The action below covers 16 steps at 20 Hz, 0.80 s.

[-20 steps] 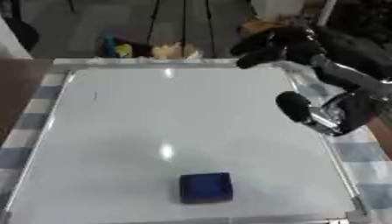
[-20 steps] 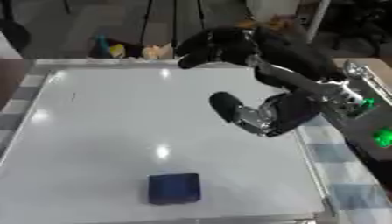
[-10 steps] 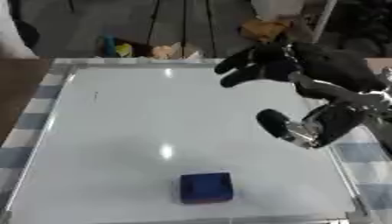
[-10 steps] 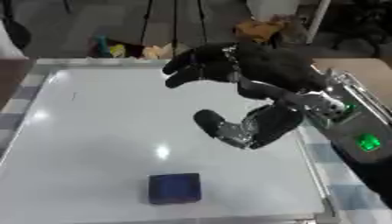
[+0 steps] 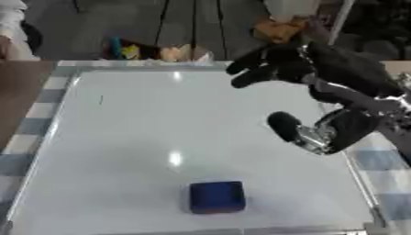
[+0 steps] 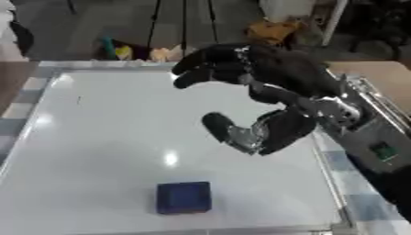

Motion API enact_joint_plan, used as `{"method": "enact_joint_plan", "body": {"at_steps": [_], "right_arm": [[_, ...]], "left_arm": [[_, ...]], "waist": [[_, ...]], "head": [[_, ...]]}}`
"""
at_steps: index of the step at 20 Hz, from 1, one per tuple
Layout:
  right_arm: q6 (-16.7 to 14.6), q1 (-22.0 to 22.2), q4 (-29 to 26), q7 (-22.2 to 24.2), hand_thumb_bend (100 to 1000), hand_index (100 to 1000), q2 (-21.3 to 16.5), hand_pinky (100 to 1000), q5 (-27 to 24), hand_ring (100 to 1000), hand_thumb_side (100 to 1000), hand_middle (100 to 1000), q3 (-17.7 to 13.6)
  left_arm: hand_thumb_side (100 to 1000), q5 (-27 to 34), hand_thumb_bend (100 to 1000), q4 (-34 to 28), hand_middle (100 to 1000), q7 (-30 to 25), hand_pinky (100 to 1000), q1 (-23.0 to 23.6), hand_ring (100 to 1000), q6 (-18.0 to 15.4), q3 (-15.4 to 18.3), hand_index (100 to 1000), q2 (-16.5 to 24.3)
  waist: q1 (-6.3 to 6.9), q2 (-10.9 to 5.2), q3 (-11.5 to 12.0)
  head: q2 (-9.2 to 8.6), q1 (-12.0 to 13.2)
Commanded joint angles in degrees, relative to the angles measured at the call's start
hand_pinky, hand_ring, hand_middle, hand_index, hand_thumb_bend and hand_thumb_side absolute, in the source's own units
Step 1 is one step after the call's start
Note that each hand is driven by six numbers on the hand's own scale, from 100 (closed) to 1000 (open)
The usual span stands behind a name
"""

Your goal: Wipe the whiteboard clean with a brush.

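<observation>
A large whiteboard (image 5: 152, 137) lies flat on the table and fills most of both views. One short dark mark (image 5: 101, 99) shows near its far left side. A dark blue block-shaped brush (image 5: 217, 197) rests on the board near the front edge, a little right of the middle. My right hand (image 5: 317, 96) hangs over the right half of the board, fingers spread and relaxed, thumb pointing up and left, with nothing in it. It is well above and beyond the brush and does not touch it. My left hand shows in neither view.
The board has a thin metal frame (image 5: 361, 183) and lies on a blue and white checked cloth (image 5: 384, 160). Beyond the far edge stand small coloured things (image 5: 120, 50) and a brown lump (image 5: 277, 30) on the floor. A wooden surface (image 5: 20, 96) borders the left.
My right hand has moved slightly leftward and down, over the board. The brush has not moved.
</observation>
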Motion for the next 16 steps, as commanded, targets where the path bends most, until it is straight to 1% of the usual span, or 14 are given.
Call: {"method": "enact_joint_plan", "body": {"at_steps": [1, 5, 7, 8, 10, 12, 14, 16], "right_arm": [[1.3, 0.4, -0.9, -5.2, 100, 872, -3.2, 753, -4.7, 841, 1000, 823, -4.8], [1.4, 2.6, -0.9, -11.1, 100, 870, -6.0, 751, -10.6, 837, 1000, 818, -10.5], [1.3, 4.1, -0.9, -13.3, 100, 870, -7.1, 750, -12.8, 835, 1000, 815, -12.9], [1.2, 5.0, -0.9, -14.4, 100, 870, -7.6, 749, -13.7, 834, 1000, 813, -14.2], [1.0, 6.8, -0.9, -16.3, 100, 870, -8.2, 749, -15.4, 833, 997, 811, -16.5], [0.5, 8.4, -0.9, -17.9, 100, 869, -8.6, 747, -16.7, 830, 1000, 810, -18.4], [-0.1, 9.8, -0.9, -19.5, 100, 867, -8.8, 746, -17.9, 827, 979, 803, -20.1], [-0.7, 11.1, -0.9, -21.1, 100, 866, -8.9, 744, -19.0, 825, 974, 802, -21.7]], "left_arm": [[880, -0.4, 134, -0.7, 798, 1.4, 748, -0.5, 792, 0.4, 1.1, 817, 2.0], [876, -1.4, 136, -0.7, 796, 1.4, 745, -0.2, 793, 2.3, 1.0, 809, 2.2], [893, -2.5, 157, -0.7, 792, 0.6, 736, 0.2, 796, 5.0, 0.5, 797, 2.6], [890, -3.7, 159, -0.7, 788, -0.5, 734, 0.4, 796, 7.3, 0.2, 794, 3.1], [883, -7.8, 134, -0.7, 783, -4.4, 732, 0.4, 797, 12.6, -0.9, 782, 4.3], [881, -13.7, 126, -0.7, 778, -9.8, 737, -0.3, 798, 17.3, -2.3, 795, 5.9], [910, -19.6, 110, -0.7, 786, -15.2, 742, -1.6, 799, 20.3, -4.0, 814, 7.3], [927, -24.8, 100, -0.7, 783, -20.3, 748, -3.0, 798, 21.9, -6.1, 849, 8.9]], "waist": [[0.09, -0.67, -0.4], [0.18, -0.45, -1.1], [0.31, -0.32, -1.5], [0.39, -0.25, -1.8], [0.61, -0.11, -2.3], [0.87, 0.02, -2.8], [1.09, 0.08, -3.3], [1.38, 0.15, -3.8]], "head": [[-0.22, 1.4], [-0.31, 3.2], [-0.37, 4.0], [-0.40, 4.4], [-0.41, 5.1], [-0.45, 5.6], [-0.46, 6.0], [-0.48, 6.4]]}}
